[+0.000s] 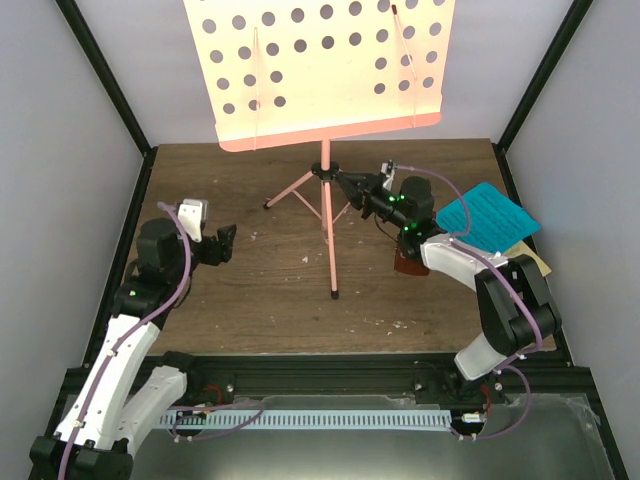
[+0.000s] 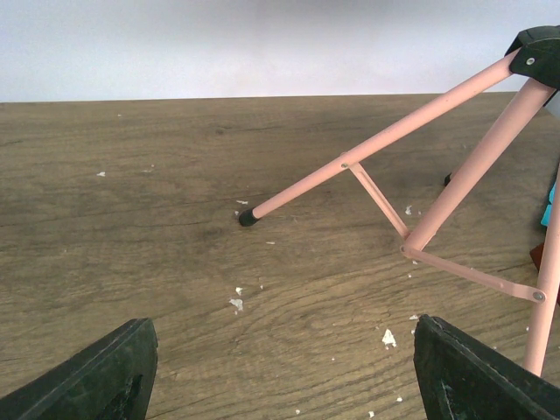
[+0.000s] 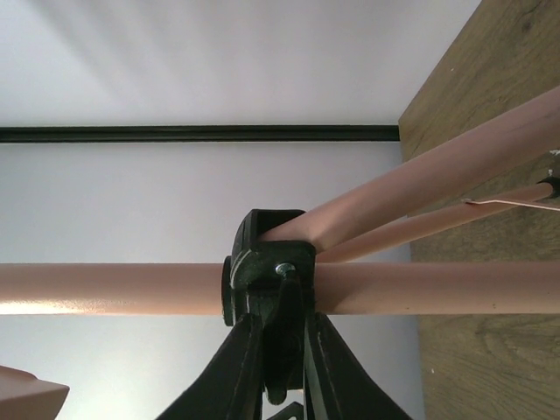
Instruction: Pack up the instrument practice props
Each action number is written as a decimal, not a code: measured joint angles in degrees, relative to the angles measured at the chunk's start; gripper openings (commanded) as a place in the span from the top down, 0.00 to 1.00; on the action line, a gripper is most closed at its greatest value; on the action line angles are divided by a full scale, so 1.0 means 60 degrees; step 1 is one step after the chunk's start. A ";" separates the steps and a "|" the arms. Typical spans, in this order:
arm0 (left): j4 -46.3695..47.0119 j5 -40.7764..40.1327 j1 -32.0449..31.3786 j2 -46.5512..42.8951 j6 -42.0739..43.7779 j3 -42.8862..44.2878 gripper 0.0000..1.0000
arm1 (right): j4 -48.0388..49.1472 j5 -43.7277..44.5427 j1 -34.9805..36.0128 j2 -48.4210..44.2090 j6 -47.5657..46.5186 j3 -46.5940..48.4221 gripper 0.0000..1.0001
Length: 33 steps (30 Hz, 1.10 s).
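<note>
Left gripper (image 1: 222,245): spread wide and empty, hovering high over the bare desk (image 1: 250,300), facing the stand's nearest foot but well apart from it. At centre, the pink music stand (image 1: 325,215): upright on three splayed legs, with its hole-dotted panel (image 1: 320,70) high at the far side. Probably light yet top-heavy. Stiff hollow tubing with smooth paint, so likely to slide in a narrow pinch and to tip if tugged by one leg. Best taken at the black hub (image 3: 267,271), at the junction of legs and pole, or on the pole just beside it. Right gripper (image 3: 282,354): pressed together on that very hub, pinching a tab of it, reached in from the right. Beneath the right arm, a small reddish-brown metronome (image 1: 408,265): mostly hidden, cover not discernible; judged rigid, compact and easy to knock over. Farthest right, a blue page (image 1: 485,215) lying over a yellow page (image 1: 538,258) close to the desk's edge. Thin, floppy, nearly flat on the wood, so better lifted by a free corner than pinched from straight above.
</note>
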 measured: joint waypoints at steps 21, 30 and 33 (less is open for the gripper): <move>-0.0004 0.0000 0.0000 0.0095 0.0000 0.0000 0.18 | 0.0754 0.0171 0.0007 -0.0951 -0.8531 -0.1144 0.91; -0.0007 0.0000 0.0000 0.0171 0.0000 0.0000 0.18 | 0.0623 0.0219 0.0018 -0.1013 -1.2830 -0.1144 0.89; -0.0015 0.0000 0.0000 0.0197 0.0000 0.0000 0.18 | 0.0608 0.0302 0.0036 -0.1056 -1.4218 -0.1188 0.88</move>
